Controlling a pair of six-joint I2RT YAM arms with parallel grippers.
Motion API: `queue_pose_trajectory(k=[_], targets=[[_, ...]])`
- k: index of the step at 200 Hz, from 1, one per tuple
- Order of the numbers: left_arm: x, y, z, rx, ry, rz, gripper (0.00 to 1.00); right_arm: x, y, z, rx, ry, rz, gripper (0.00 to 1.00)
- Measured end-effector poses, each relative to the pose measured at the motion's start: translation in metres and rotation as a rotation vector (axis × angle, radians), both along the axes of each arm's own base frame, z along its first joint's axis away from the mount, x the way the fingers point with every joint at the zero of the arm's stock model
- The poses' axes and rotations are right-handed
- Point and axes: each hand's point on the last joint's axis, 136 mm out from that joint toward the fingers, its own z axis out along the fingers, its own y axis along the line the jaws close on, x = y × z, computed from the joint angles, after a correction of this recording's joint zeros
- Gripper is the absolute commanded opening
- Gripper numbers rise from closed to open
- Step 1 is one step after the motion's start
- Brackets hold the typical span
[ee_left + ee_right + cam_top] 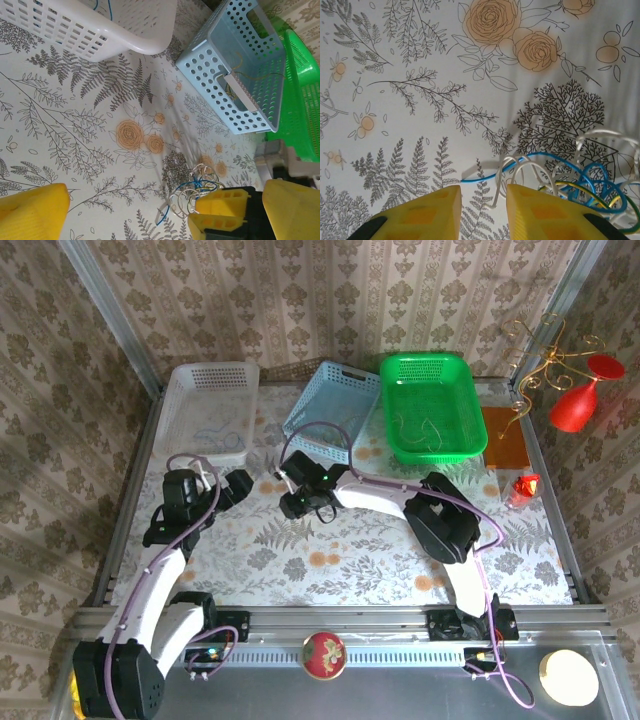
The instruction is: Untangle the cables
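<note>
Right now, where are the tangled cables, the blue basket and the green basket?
cables (580,180): right wrist view, middle of the tangle.
blue basket (210,80): left wrist view, its side wall with the holes.
green basket (438,452): top external view, its near rim.

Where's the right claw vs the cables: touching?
Cannot tell. Right wrist view: the cables run up to the finger edge of the right claw, but neither contact nor gap shows plainly.
</note>
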Motion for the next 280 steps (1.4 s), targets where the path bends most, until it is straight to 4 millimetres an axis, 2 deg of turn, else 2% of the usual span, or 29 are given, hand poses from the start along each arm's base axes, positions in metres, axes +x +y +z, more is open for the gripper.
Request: queue_pose_trajectory(k=[62, 102, 123, 146, 183, 195, 210, 250, 280], targets=[[0.000, -0.002, 0.000, -0.013, 0.000, -0.011, 1.00, 0.002, 0.001, -0.017, -0.037, 0.019, 0.003, 0.30], [0.001, -0.002, 0.000, -0.015, 0.003, -0.012, 1.00, 0.001, 0.002, -0.018, -0.049, 0.009, 0.017, 0.28], [0.001, -0.002, 0.000, -0.015, 0.000, -0.012, 1.00, 0.000, 0.002, -0.019, -0.053, 0.003, 0.022, 0.20], [0.001, -0.002, 0.000, -0.017, 0.001, -0.015, 1.00, 0.000, 0.003, -0.019, -0.054, 0.003, 0.019, 0.00], [0.000, -0.004, 0.001, -0.023, 0.002, -0.024, 1.00, 0.000, 0.002, -0.016, -0.055, -0.002, 0.025, 0.00], [0.000, -0.004, 0.001, -0.024, 0.002, -0.026, 1.00, -0.001, 0.002, -0.010, -0.050, -0.006, 0.026, 0.00], [0.000, -0.005, 0.001, -0.026, 0.002, -0.029, 1.00, -0.001, 0.002, 0.008, -0.026, -0.026, 0.028, 0.00], [0.000, -0.009, 0.004, -0.040, -0.009, -0.050, 1.00, 0.002, 0.001, 0.082, 0.091, -0.113, 0.023, 0.00], [0.000, -0.016, 0.006, -0.051, -0.037, -0.082, 1.00, 0.006, -0.007, 0.122, 0.179, -0.138, 0.006, 0.00]])
